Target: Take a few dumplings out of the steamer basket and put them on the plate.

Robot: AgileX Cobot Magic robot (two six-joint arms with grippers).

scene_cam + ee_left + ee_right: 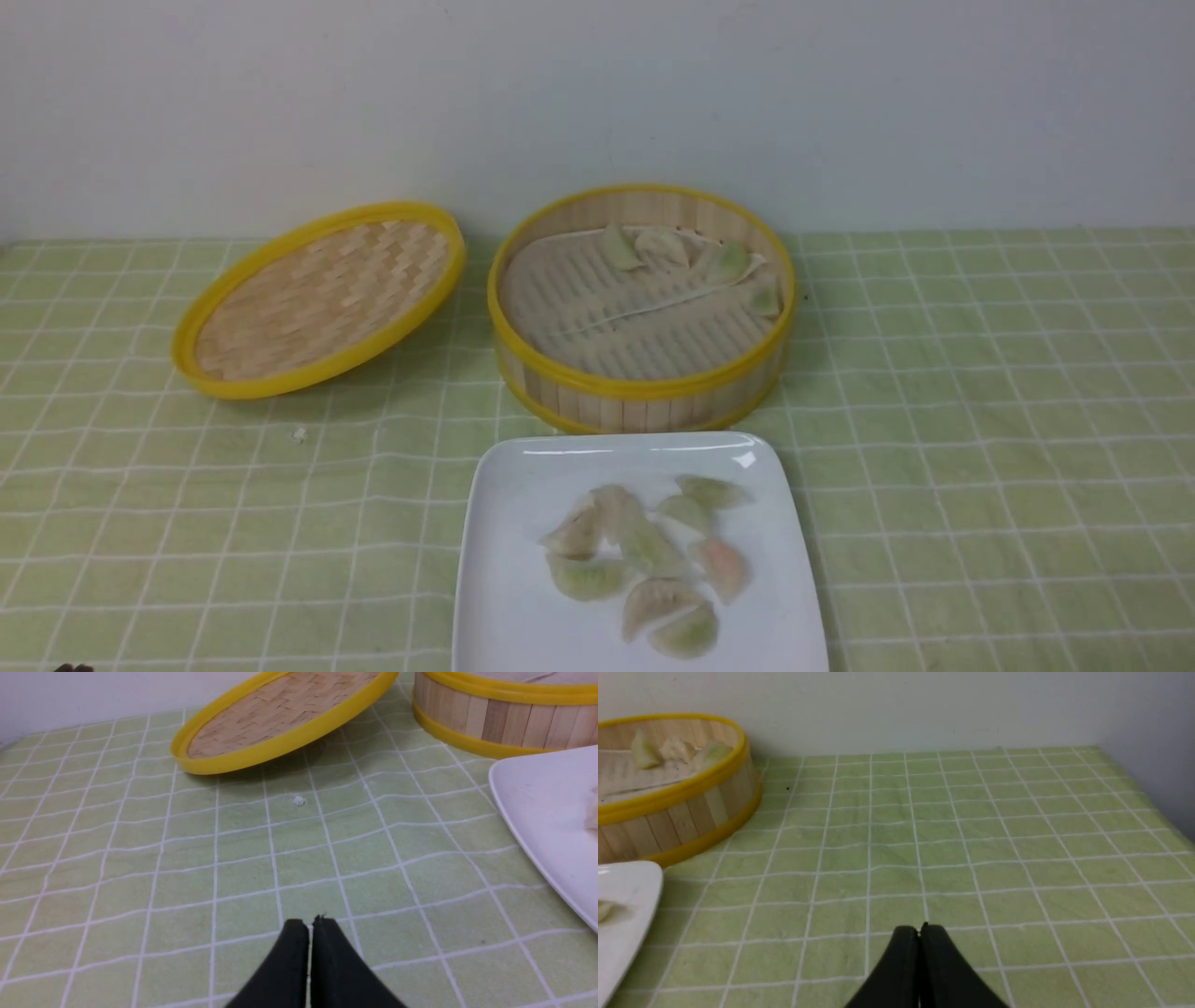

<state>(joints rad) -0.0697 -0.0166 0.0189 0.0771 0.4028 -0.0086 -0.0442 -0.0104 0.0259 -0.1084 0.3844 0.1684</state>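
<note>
Front view shows pale crescent dumplings (644,560) on the glossy white plate (504,560), few in the far round bamboo steamer basket (644,383); both black grippers (309,926) (919,931), closed empty, risk tearing soft skins.

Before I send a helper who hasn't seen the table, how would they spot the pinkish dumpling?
Start at the white plate in front of the steamer basket. A cluster of dumplings lies on it; look on the cluster's right side. The pinkish dumpling is there, the only orange-pink one among pale green and cream neighbours.
</note>
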